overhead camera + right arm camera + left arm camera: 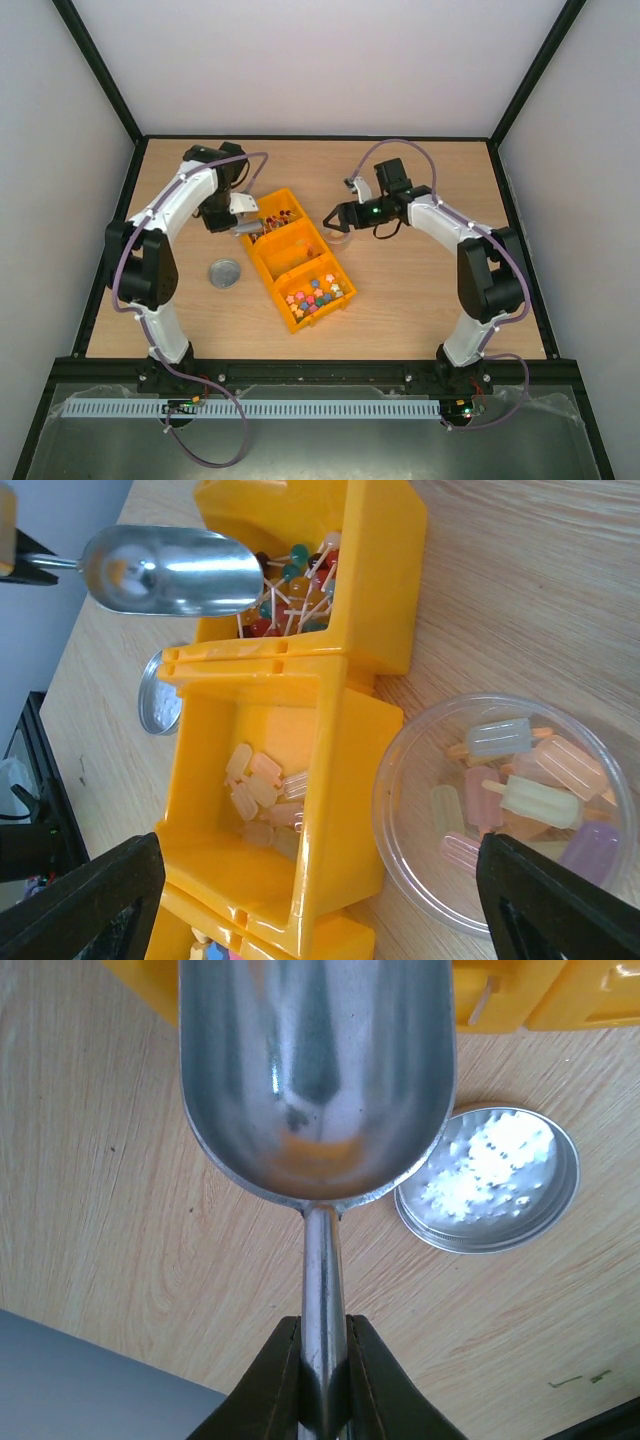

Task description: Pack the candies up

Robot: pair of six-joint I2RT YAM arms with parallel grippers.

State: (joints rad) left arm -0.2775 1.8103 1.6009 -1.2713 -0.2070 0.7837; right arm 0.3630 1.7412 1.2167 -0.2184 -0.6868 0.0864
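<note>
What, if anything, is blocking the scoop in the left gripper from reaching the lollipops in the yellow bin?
Nothing visible. The left gripper, shut on the handle, holds the scoop at the open top of the yellow bin. The scoop's mouth faces the lollipops, with only air between them.

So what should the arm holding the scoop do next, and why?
Probably dip the scoop forward and down into the lollipops in the end compartment of the yellow bin. The left end effector is shut on the handle, the bowl looks empty, and its mouth sits right beside them.
</note>
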